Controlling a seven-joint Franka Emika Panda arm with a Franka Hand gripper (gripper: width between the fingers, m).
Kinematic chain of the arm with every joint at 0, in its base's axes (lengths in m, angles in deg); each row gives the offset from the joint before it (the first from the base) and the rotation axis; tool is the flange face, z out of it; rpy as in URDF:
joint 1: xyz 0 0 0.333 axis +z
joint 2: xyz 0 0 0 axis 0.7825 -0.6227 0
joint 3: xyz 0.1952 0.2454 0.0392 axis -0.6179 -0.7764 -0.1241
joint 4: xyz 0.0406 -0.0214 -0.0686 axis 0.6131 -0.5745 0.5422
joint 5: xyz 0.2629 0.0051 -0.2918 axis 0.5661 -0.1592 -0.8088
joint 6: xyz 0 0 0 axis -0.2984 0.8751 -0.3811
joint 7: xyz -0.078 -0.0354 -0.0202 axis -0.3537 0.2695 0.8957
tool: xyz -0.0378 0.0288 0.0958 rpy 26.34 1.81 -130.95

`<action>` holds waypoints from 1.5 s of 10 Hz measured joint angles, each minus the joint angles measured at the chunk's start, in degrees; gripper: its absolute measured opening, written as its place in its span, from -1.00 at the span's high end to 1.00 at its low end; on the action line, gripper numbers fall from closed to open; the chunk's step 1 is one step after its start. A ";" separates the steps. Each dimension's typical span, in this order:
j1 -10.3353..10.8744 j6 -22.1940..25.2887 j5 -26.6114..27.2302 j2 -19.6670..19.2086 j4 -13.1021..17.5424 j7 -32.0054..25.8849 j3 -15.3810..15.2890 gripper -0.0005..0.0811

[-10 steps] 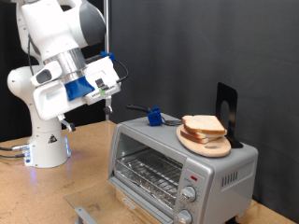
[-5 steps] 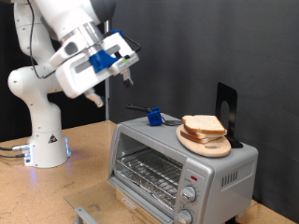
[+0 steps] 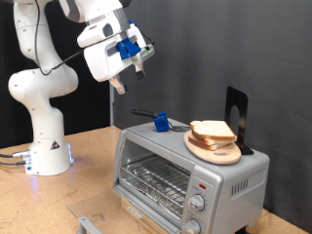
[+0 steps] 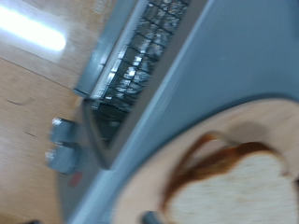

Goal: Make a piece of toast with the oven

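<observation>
The silver-grey oven (image 3: 185,168) stands on the wooden table at the exterior view's lower right. Its wire rack shows through the open front, and two knobs and a red light are on its right side. On its top lies a round wooden board (image 3: 222,156) with stacked bread slices; the top slice is the piece of toast (image 3: 213,129). My gripper (image 3: 140,66) is raised high, above and to the exterior view's left of the oven, with nothing between its fingers. The wrist view shows the oven (image 4: 177,75), the board (image 4: 220,131) and the toast (image 4: 248,191) blurred; the fingers are out of view there.
A blue object with a black handle (image 3: 161,122) lies at the back of the oven top. A black stand (image 3: 237,115) rises behind the board. The handle of the oven's open glass door shows near the exterior view's bottom edge. My white arm base (image 3: 47,146) stands at the left.
My arm has swung upward and toward the exterior view's right, carrying the gripper from beside the base to high above the oven's left end. The bread and the oven have not moved.
</observation>
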 joint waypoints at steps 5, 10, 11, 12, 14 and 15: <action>4.01 8.14 0.15 3.15 2.73 -11.56 -3.86 -0.99; 3.35 5.59 -8.96 8.34 -2.90 2.68 -11.74 -0.99; 3.29 4.15 -9.16 8.93 -4.24 3.45 -12.11 -0.99; 3.35 2.30 -9.05 9.34 -5.49 3.57 -12.33 -0.99; 4.14 -0.34 -7.94 9.83 -6.99 3.00 -12.61 -0.99; 4.88 -0.59 -7.11 10.11 -7.33 2.31 -12.90 -0.99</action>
